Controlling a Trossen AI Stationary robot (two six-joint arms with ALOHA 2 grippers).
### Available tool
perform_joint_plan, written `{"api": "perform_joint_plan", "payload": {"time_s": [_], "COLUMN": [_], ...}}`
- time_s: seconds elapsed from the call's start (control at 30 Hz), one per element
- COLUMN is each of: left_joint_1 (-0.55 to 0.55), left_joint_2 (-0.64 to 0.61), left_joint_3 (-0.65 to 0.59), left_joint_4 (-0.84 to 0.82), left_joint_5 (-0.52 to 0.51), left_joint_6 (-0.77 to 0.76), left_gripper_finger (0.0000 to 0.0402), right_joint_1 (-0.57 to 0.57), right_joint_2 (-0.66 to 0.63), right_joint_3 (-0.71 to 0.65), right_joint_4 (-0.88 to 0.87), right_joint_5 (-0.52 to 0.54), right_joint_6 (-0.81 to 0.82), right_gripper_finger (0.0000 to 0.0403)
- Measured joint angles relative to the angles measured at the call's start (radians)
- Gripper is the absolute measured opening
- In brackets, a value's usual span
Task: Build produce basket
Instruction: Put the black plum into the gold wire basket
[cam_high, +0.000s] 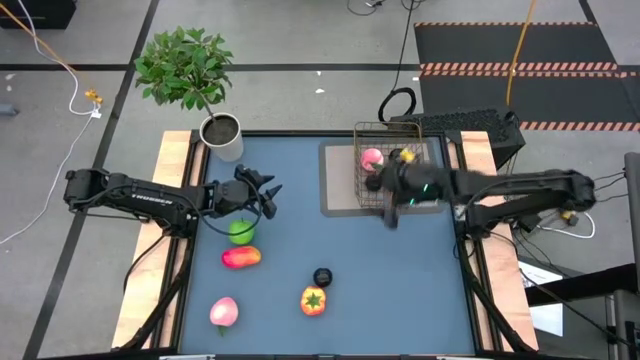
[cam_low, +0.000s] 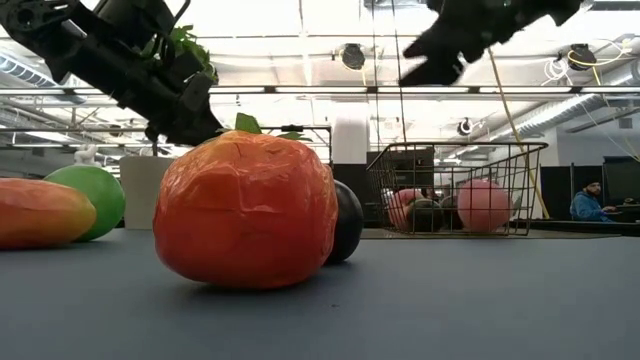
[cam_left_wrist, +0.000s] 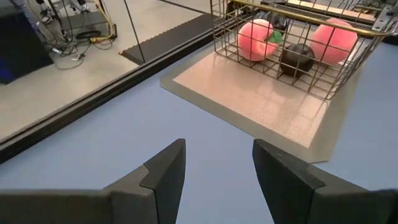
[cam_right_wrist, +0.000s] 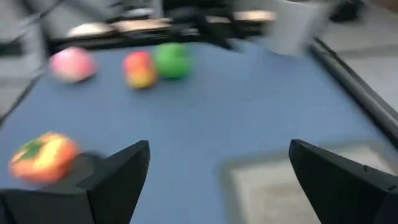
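Note:
The wire basket (cam_high: 388, 160) stands on a grey mat (cam_high: 340, 190) at the far right and holds two pink peaches (cam_left_wrist: 258, 38) and two dark balls (cam_left_wrist: 296, 57). On the blue table lie a green apple (cam_high: 241, 231), a red-orange piece (cam_high: 241, 257), a pink peach (cam_high: 224, 311), an orange pepper (cam_high: 313, 300) and a dark ball (cam_high: 322, 276). My left gripper (cam_high: 264, 193) is open and empty, just beyond the green apple. My right gripper (cam_high: 387, 211) is open and empty, at the basket's near side over the mat's edge.
A white pot with a leafy plant (cam_high: 222, 135) stands at the table's far left corner. Bare blue table (cam_high: 400, 280) lies on the near right side. In the low view the pepper (cam_low: 245, 210) stands nearest, with the basket (cam_low: 455, 190) behind it.

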Motion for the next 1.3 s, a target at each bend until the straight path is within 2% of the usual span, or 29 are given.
{"api": "perform_joint_plan", "payload": {"time_s": [0.1, 0.2, 0.3, 0.47, 0.6, 0.77, 1.03, 1.17, 1.3], "left_joint_1": [0.0, 0.0, 0.0, -0.001, -0.003, -0.008, -0.026, -0.029, -0.029], "left_joint_2": [0.0, 0.0, 0.0, 0.0, 0.0, 0.0, 0.0, 0.0, 0.0], "left_joint_3": [0.0, 0.0, 0.0, 0.0, 0.0, 0.0, 0.0, 0.0, 0.0], "left_joint_4": [-0.013, -0.018, -0.024, -0.055, -0.093, -0.129, -0.146, -0.146, -0.146], "left_joint_5": [0.0, 0.0, 0.0, 0.0, 0.001, 0.002, 0.001, 0.001, 0.001], "left_joint_6": [-0.01, -0.013, -0.013, -0.03, -0.061, -0.085, -0.092, -0.092, -0.095], "left_gripper_finger": [0.0191, 0.0191, 0.0191, 0.0191, 0.0191, 0.0191, 0.0191, 0.0191, 0.0191], "right_joint_1": [0.14, 0.228, 0.272, 0.291, 0.297, 0.297, 0.297, 0.297, 0.287], "right_joint_2": [0.115, 0.236, 0.368, 0.587, 0.714, 0.817, 0.885, 0.885, 0.885], "right_joint_3": [0.0, 0.014, 0.077, 0.21, 0.31, 0.374, 0.389, 0.389, 0.389], "right_joint_4": [0.139, 0.24, 0.231, 0.144, 0.116, 0.105, 0.142, 0.154, 0.131], "right_joint_5": [-0.001, 0.0, -0.004, -0.104, -0.133, -0.207, -0.206, -0.206, -0.207], "right_joint_6": [-0.086, -0.149, -0.165, -0.203, -0.219, -0.206, -0.195, -0.197, -0.196], "right_gripper_finger": [0.038, 0.038, 0.038, 0.038, 0.038, 0.038, 0.0373, 0.0337, 0.0269]}}
